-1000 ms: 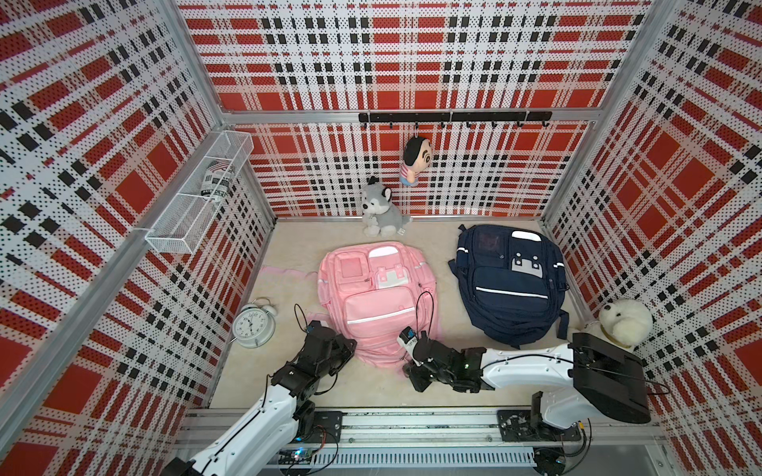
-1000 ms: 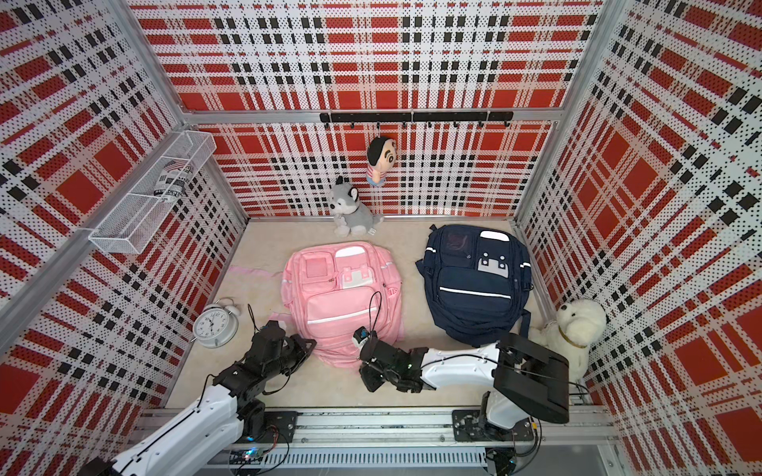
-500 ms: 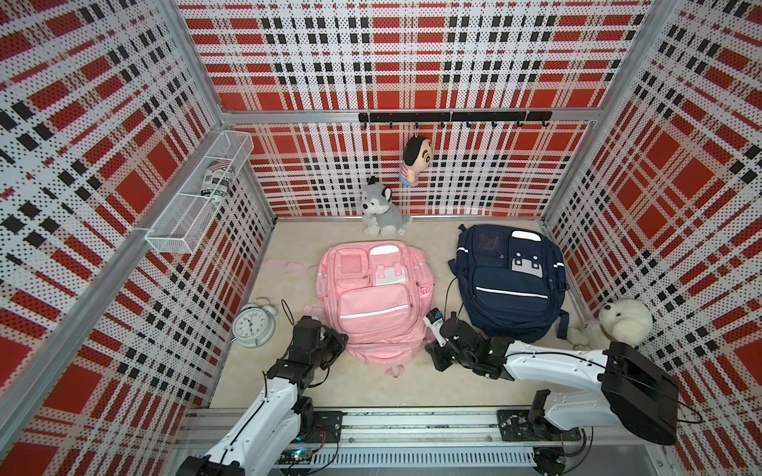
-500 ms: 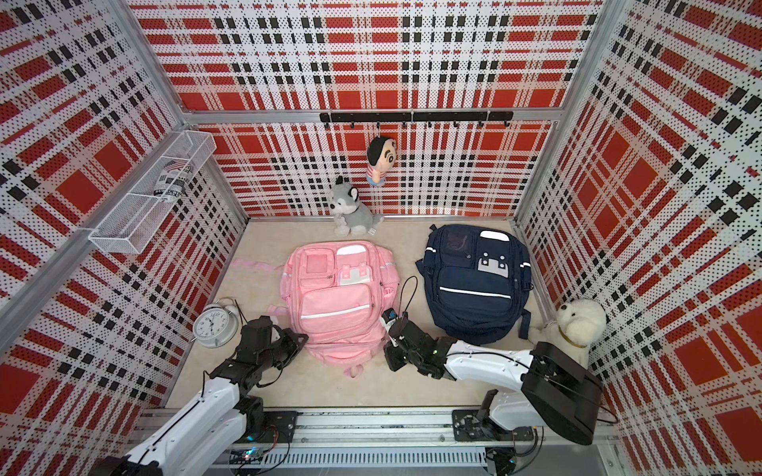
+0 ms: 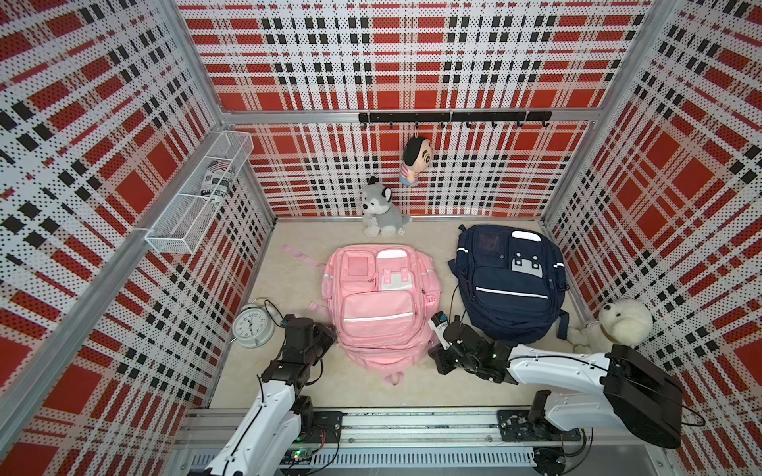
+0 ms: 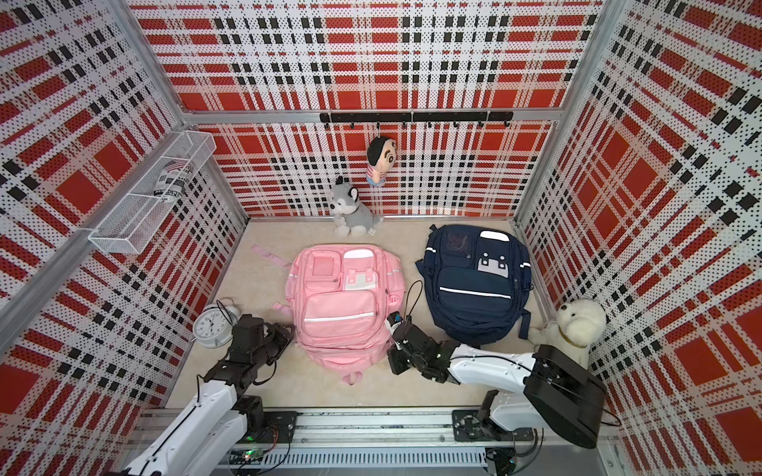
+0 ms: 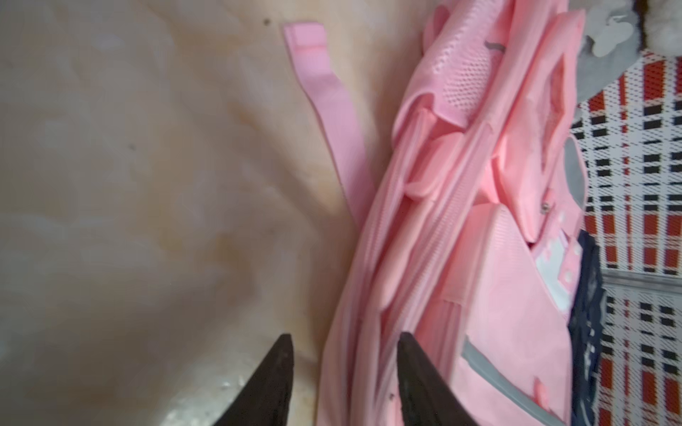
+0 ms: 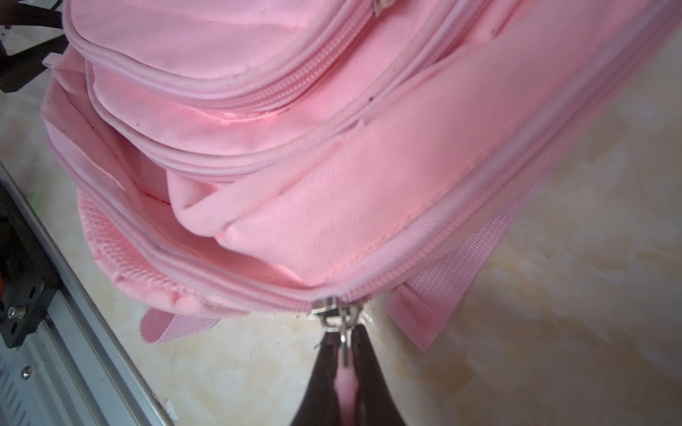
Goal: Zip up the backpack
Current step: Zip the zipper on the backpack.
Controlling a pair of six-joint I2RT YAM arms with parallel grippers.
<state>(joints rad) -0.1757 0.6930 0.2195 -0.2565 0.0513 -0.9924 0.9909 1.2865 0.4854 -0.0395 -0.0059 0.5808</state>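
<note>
Navy backpack [image 5: 509,284] near worktop's right edge; alarm clock [image 5: 252,328] at left edge; husky plush [image 5: 381,210] against back edge.

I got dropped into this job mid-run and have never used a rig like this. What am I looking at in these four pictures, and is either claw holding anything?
You are seeing two white robot arms, each ending in a two-fingered claw. The two wide pictures come from one overhead camera pair looking down on the whole booth. The two close-ups come from a camera on each arm's wrist.

On the table are a pink backpack, a navy backpack, an alarm clock, a husky plush and a white plush.

The right gripper is shut on the pink backpack's zipper pull. The compartment beside it gapes open, so the zipping is not finished. The left gripper is open at the pink backpack's side and holds nothing.
</note>
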